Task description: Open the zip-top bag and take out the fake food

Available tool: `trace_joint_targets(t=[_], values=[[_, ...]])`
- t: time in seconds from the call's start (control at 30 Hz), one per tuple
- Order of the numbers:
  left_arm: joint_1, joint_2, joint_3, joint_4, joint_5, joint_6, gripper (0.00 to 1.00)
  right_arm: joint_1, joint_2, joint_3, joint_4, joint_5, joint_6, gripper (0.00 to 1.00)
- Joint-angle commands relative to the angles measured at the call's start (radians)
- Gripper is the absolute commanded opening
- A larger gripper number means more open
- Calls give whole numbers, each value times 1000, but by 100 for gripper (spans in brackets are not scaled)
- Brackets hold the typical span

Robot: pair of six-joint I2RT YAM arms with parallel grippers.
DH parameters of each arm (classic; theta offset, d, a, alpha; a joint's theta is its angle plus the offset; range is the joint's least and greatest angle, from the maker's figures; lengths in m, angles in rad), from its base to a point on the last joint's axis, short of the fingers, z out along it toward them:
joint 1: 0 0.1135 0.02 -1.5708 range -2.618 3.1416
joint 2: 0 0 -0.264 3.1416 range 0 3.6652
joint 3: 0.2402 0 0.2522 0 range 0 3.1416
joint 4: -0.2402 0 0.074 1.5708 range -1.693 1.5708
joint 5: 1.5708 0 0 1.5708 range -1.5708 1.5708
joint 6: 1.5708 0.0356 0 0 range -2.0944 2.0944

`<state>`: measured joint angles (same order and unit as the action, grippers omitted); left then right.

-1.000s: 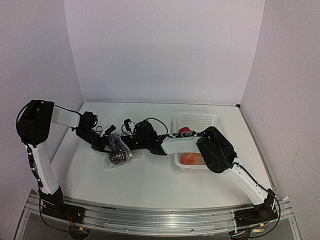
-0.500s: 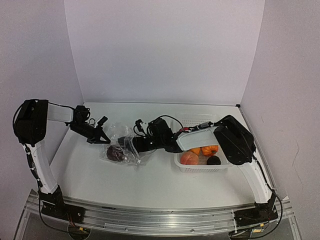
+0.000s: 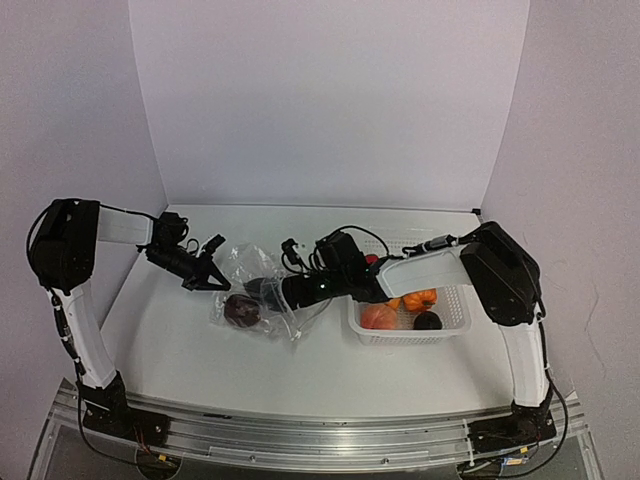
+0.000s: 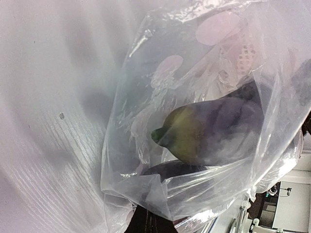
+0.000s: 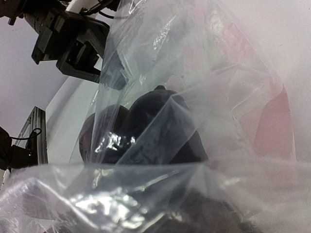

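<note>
We look down on a white table (image 3: 300, 375). The zip-top bag (image 3: 243, 268) lies on it left of centre, clear and crumpled.

The left gripper (image 3: 207, 276) meets the bag's left edge and points right. Its jaws are shut, but we cannot tell whether they are clamped on the plastic. The right gripper (image 3: 268, 291) reaches in from the right, its tip at or inside the bag's mouth. Crinkled film hides its jaws, so we cannot tell their state either.

Some fake food is inside the bag. A dark purple piece (image 3: 241, 311) lies just past the right gripper's tip, to the left and a little toward the arms' bases. We judge the right arm the better placed to take it.

Through the plastic, the left wrist view shows a purple and green piece (image 4: 209, 131). Its long axis runs across that view, green tip to the left, and a second dark shape (image 4: 170, 171) lies beneath it. The right wrist view shows a dark rounded piece (image 5: 160, 131) straight ahead behind folds of film. Those folds are what stands in the way.

To the right of the bag, a white mesh basket (image 3: 400, 337) holds a peach piece (image 3: 378, 317), an orange piece (image 3: 421, 297) and a black piece (image 3: 428, 320). The right forearm passes over the basket's left side.
</note>
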<state>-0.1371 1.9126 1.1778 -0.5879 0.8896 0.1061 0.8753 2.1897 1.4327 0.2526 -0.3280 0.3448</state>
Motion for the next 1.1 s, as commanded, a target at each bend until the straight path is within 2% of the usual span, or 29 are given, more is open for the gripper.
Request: trace_joint_targets(t=[0.0, 0.17, 0.43, 0.63, 0.83, 0.97, 1.03, 1.07], values=[[100, -29, 14, 92, -296, 32, 0, -27, -109, -46, -154, -117, -84, 14], [87, -36, -19, 73, -204, 44, 0, -10, 11, 63, -154, -95, -29, 17], [69, -40, -57, 60, -163, 57, 0, 3, 69, 63, -154, -81, -28, 33], [28, -19, -22, 37, -137, 76, 0, 3, 117, 111, -153, -111, -30, 45], [18, -13, -1, 20, -117, 98, 0, 4, 118, 120, -144, -92, -55, 64], [26, -12, 10, 16, -118, 114, 0, 4, 96, 100, -128, -85, -75, 69], [41, -3, 21, 19, -118, 114, 0, 4, 79, 74, -112, -84, -85, 82], [47, 4, 27, 19, -123, 115, 0, 4, 70, 52, -96, -84, -90, 85]])
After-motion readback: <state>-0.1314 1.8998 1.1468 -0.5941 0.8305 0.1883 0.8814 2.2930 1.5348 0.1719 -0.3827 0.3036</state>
